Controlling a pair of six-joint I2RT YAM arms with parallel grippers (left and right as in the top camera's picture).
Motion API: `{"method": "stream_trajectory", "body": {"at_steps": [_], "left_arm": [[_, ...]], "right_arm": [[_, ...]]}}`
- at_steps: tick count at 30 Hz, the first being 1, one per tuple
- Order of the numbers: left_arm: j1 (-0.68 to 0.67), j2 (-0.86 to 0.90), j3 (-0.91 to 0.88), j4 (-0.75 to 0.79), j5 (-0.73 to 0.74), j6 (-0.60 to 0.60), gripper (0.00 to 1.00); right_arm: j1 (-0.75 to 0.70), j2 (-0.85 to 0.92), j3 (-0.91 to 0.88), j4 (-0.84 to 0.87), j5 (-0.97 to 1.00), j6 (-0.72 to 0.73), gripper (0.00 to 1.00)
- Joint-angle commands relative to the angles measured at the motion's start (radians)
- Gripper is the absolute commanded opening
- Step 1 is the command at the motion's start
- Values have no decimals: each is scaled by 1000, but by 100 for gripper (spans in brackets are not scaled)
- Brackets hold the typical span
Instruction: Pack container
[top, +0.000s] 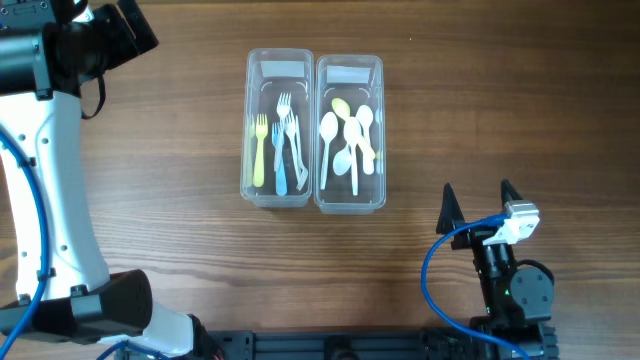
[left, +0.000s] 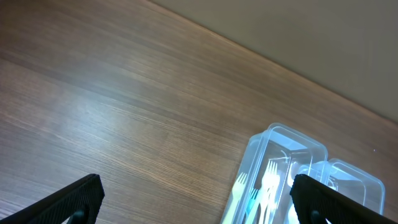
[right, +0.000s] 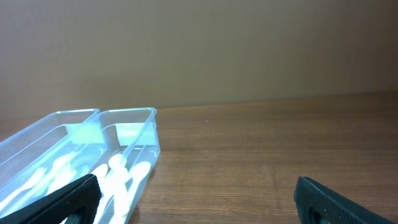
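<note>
Two clear boxes stand side by side, long walls touching, in the middle of the wooden counter (top: 480, 90). The fork box (top: 279, 70) holds a yellow, a blue and several white forks (top: 283, 140); the spoon box (top: 349, 72) beside it holds white and yellow spoons (top: 347, 140), loosely heaped. The right pincer (top: 476, 190) sits near the counter's front edge, well apart from the spoon box, fingers spread wide and holding nothing, with only bare wood between it and the boxes. A blue cable (top: 430, 265) loops beside its arm. The left pincer (left: 196, 186) hangs high over the far left of the counter, fingers likewise wide apart and empty, the boxes low to its right
</note>
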Motion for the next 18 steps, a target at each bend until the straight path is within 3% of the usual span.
{"method": "stream_trajectory", "body": {"at_steps": [1,10,18], "left_arm": [[5,-1,-2,3,1,9,100],[5,-23,-2,3,1,9,100],[-77,-372,-2,26,-53,9,100]], "right_arm": [[-5,-10,-3,2,-20,-19,100],[-5,-10,-3,2,-20,-19,100],[-5,-10,-3,2,-20,-19,100]]}}
